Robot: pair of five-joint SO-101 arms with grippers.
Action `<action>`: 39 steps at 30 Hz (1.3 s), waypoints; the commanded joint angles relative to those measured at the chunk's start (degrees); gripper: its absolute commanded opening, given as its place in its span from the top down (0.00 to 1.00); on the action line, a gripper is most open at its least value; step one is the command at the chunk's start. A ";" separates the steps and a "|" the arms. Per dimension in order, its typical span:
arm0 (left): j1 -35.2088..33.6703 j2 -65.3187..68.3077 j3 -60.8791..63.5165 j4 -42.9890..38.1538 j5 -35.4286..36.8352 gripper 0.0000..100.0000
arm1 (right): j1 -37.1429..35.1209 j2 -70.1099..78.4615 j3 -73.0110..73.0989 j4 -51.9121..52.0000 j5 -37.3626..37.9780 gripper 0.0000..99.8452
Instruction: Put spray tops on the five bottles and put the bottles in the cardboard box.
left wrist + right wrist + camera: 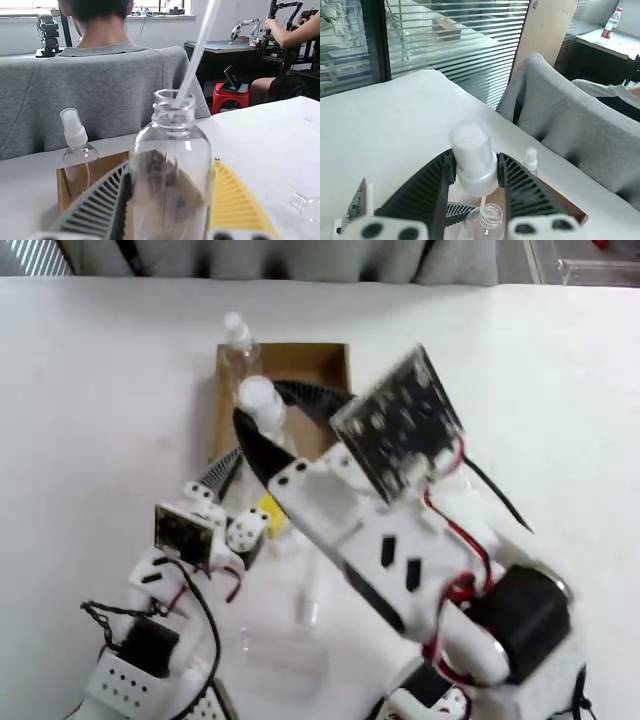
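My left gripper (170,205) is shut on a clear open bottle (170,165), held upright between its grey and yellow fingers just in front of the cardboard box (300,358). My right gripper (475,170) is shut on a white spray top (471,155) right above that bottle. The top's thin tube (197,50) dips into the bottle's neck (489,216). In the high view the right gripper (262,412) hangs over the box's near part, with the left gripper (252,508) below it. A capped bottle (238,340) stands in the box's far left corner.
A clear bottle without a top (308,602) lies on the white table between the two arm bases, and another lying bottle's neck (306,206) shows beside the left gripper. Grey fabric (300,258) lines the table's far edge.
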 commanded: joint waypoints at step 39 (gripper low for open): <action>-0.66 -0.92 -0.88 -1.67 -0.09 0.94 | 4.35 2.77 1.67 -4.62 -0.35 0.89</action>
